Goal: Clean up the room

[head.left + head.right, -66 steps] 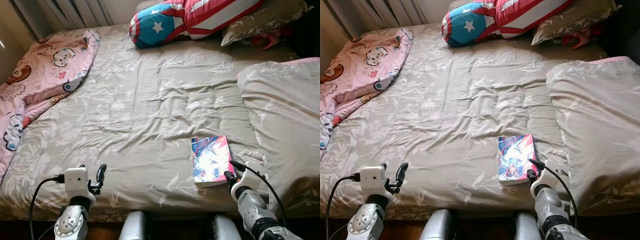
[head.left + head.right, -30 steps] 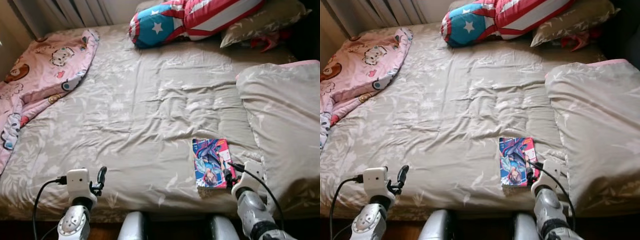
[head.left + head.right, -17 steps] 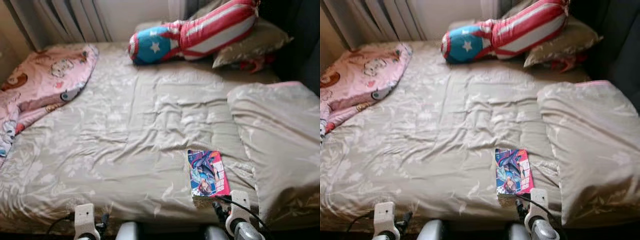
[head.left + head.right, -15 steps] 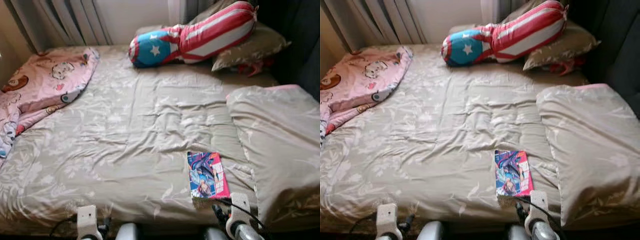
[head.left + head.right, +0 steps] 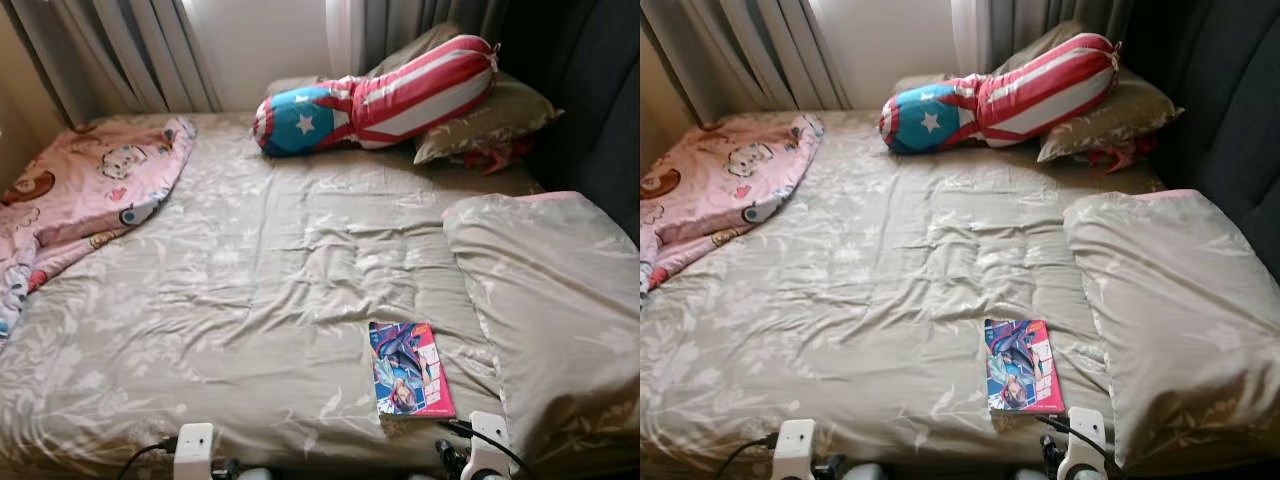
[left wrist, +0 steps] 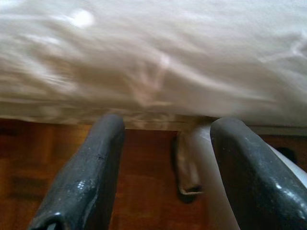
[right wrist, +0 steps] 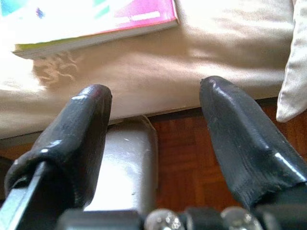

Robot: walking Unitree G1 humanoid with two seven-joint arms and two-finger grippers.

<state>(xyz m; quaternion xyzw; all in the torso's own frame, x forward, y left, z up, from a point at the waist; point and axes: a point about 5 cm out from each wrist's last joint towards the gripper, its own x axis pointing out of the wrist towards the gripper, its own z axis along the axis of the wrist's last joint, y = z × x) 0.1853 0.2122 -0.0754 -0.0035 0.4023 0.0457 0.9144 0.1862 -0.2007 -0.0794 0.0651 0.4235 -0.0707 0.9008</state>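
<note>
- Your right gripper (image 7: 153, 143) is spread wide and empty, hanging just above the bed's near edge beside the book; from there it can reach the book as it is.
- Your left gripper (image 6: 163, 167) is just as open and empty, low by the same edge and moving.
- The book (image 5: 410, 368) is the likeliest thing to tidy: it lies flat, cover up, on the beige bedspread (image 5: 250, 290) close to the near edge, just beyond your right gripper, so that arm suits it.
- The folded duvet (image 5: 545, 300) sits just beside the book's right side; approach from the open edge.
- The pink blanket (image 5: 90, 190) and the star bolster (image 5: 370, 95) lie well apart, farther up the bed.
</note>
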